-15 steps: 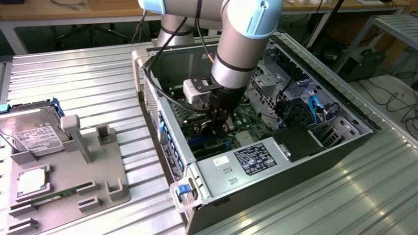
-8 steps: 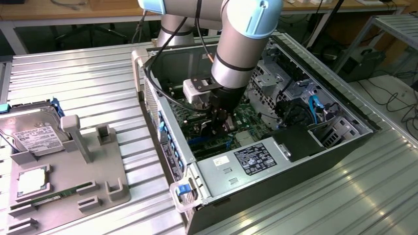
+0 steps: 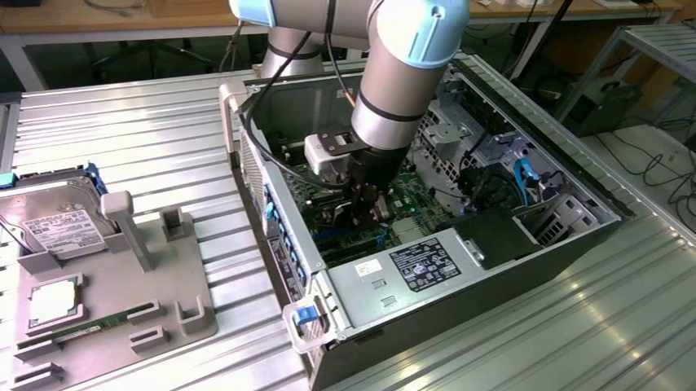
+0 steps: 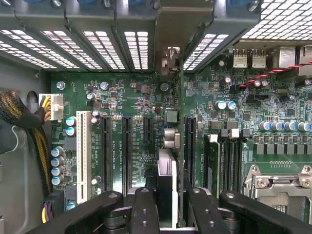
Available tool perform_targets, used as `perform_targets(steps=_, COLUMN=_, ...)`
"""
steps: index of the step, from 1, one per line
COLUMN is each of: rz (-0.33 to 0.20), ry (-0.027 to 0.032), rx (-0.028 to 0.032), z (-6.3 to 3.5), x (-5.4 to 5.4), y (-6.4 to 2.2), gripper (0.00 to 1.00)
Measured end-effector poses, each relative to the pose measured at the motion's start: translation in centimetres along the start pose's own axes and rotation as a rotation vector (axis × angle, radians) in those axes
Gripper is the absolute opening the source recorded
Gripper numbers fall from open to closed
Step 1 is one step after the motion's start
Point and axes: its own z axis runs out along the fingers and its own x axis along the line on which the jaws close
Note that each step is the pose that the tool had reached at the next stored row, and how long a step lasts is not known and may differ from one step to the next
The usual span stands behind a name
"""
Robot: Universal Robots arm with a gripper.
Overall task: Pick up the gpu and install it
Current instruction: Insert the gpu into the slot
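While lowered inside the open computer case (image 3: 511,244), the tool (image 4: 168,204) is seen clamped on the gpu (image 4: 166,187), held edge-on above the green motherboard (image 4: 131,97).

No writing can be made out: the power supply's label (image 3: 431,262), beside the claw (image 3: 367,213), and the hard drive's label (image 3: 63,229), well away, stay illegible.

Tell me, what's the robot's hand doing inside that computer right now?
Hand down inside the open computer case, shut on the gpu. Card held edge-on above the motherboard, by the expansion slots. Nothing blocking.
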Motion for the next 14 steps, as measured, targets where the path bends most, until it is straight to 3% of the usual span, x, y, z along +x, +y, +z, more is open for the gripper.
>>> perform_targets(steps=14, rz=0.000, ry=0.0000, rx=-0.0001, z=0.33, x=0.01, y=-0.01, gripper=0.28)
